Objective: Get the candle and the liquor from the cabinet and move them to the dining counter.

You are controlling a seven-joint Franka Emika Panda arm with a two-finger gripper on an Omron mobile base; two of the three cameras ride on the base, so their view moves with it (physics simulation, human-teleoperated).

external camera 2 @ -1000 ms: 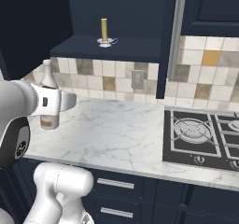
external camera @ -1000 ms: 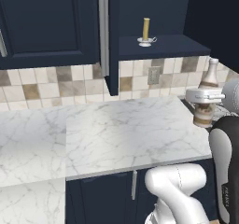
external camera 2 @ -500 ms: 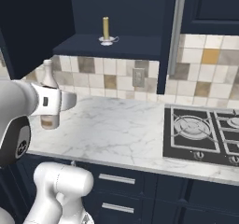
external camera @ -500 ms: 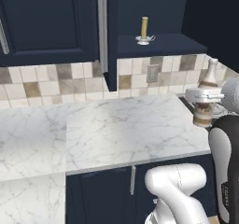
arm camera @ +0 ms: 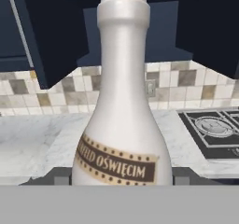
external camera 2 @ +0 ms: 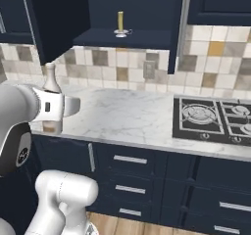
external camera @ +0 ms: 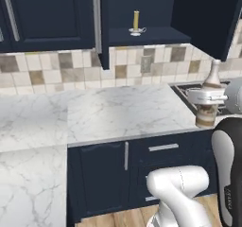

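The arm is glossy white, built of rounded, bulbous shells. A dark grey to black joint segment with small pale lettering sits at four o'clock in the left base view, eight o'clock in the right. The hand housing is white and boxy with a small dark rectangular mark.
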